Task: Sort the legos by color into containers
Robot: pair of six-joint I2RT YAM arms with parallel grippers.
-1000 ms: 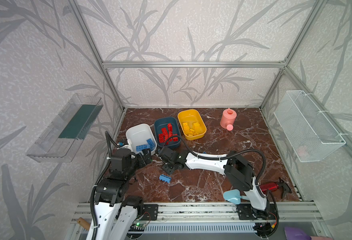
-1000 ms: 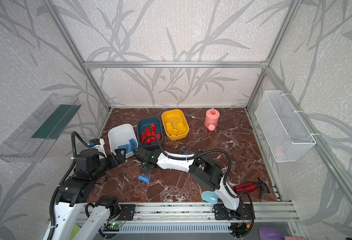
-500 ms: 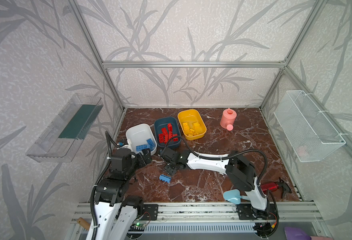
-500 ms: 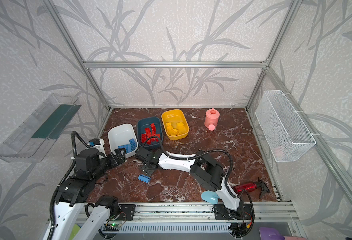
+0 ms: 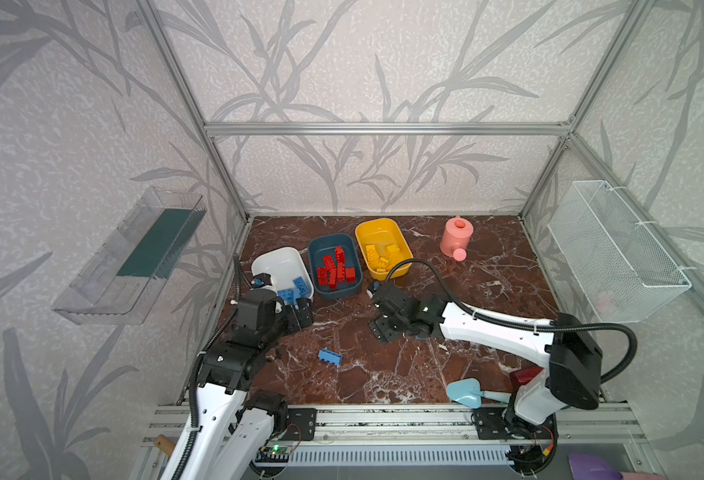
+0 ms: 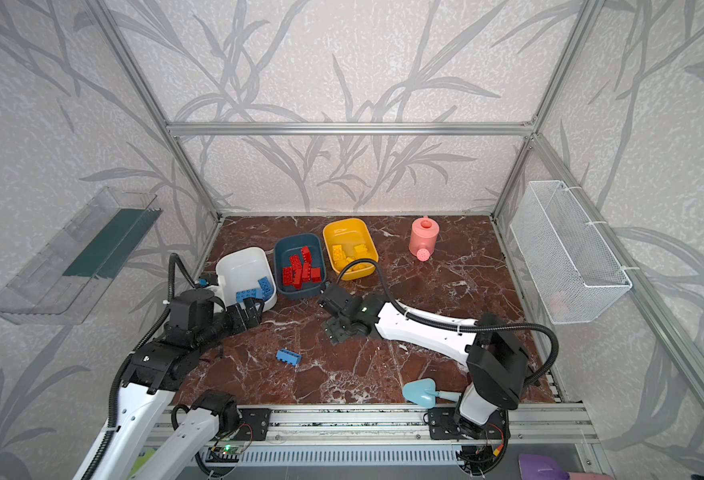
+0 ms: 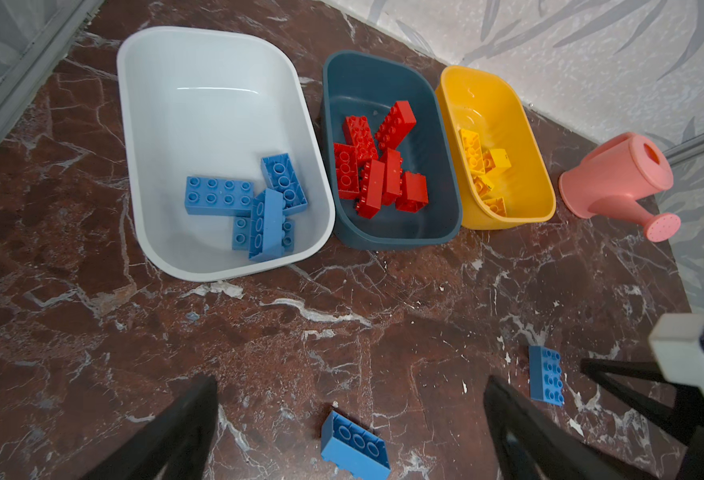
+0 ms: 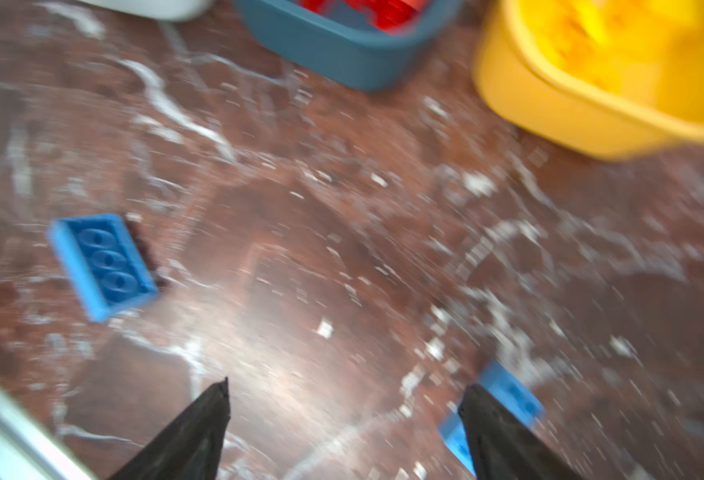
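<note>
Three containers stand in a row at the back left. The white tub (image 5: 277,262) (image 7: 217,104) holds blue legos, the teal tub (image 5: 333,243) (image 7: 367,83) red ones, the yellow tub (image 5: 379,232) (image 7: 504,108) yellow ones. One blue lego (image 5: 330,356) (image 7: 354,446) (image 8: 101,266) lies upside down on the marble. Another blue lego (image 7: 545,380) (image 8: 508,395) lies studs-up beside a finger of my right gripper (image 5: 383,328) (image 8: 346,399), which is open and empty. That wrist view is blurred. My left gripper (image 5: 302,316) (image 7: 350,395) hovers open and empty in front of the white tub.
A pink watering can (image 5: 457,241) stands at the back right. A light-blue toy shovel (image 5: 464,390) lies at the front edge by the right arm's base. A wire basket (image 5: 616,253) hangs on the right wall, a clear shelf (image 5: 134,257) on the left wall.
My right gripper has swung to the right, away from the upside-down blue lego, and its jaws have widened. The left arm has shifted slightly to the right.
</note>
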